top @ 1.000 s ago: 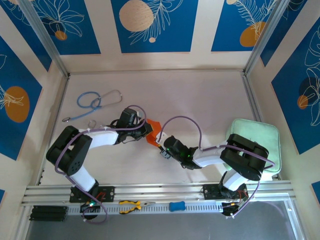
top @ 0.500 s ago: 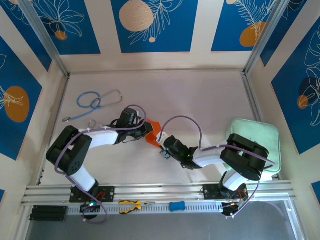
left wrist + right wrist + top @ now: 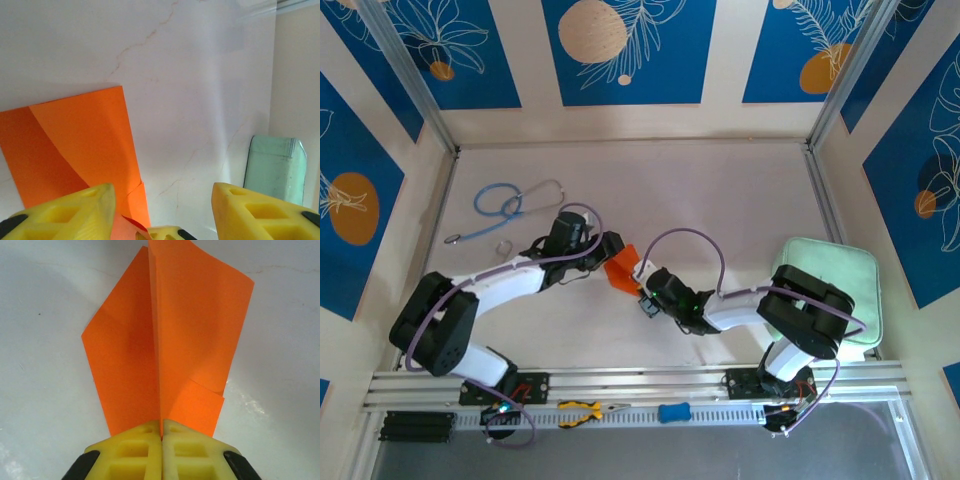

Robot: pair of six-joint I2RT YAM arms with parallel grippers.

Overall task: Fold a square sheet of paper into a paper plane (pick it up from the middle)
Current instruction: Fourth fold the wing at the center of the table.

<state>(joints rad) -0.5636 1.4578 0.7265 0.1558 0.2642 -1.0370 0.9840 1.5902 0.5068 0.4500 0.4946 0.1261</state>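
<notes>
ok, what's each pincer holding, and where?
Right pincer pinches the folded orange paper at its near end, on the crease; left pincer is open, holding nothing.

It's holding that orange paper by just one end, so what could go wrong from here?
The right gripper pinches the thin, folded bright orange paper sheet at one narrow end, so it might slip or twist. Its layers flare apart, so the creases could spring open. The open left gripper sits right beside the paper; a yellow finger may snag an edge.
</notes>
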